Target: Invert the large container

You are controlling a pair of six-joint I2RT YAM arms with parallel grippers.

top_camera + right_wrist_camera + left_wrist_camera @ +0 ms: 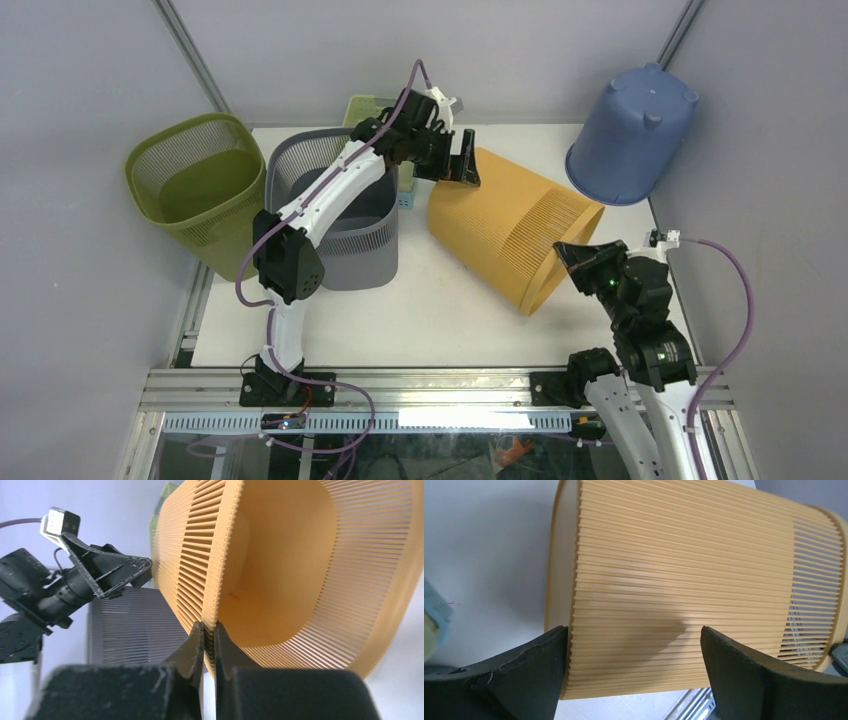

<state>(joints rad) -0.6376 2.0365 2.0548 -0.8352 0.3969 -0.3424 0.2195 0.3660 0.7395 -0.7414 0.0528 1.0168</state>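
Observation:
The large orange slatted container (505, 222) lies tilted on its side in the middle of the table, base toward the back left, open mouth toward the front right. My right gripper (572, 257) is shut on its rim; in the right wrist view the fingers (209, 635) pinch the rim wall of the container (300, 565). My left gripper (462, 160) is open over the base end. In the left wrist view its jaws stand wide apart (631, 650) above the container's ribbed side (684, 580), one finger level with the base edge.
A grey slatted bin (345, 215) stands left of the container under the left arm. A green mesh bin (200, 190) hangs at the table's left edge. A blue bin (632, 135) rests upside down at the back right against the wall.

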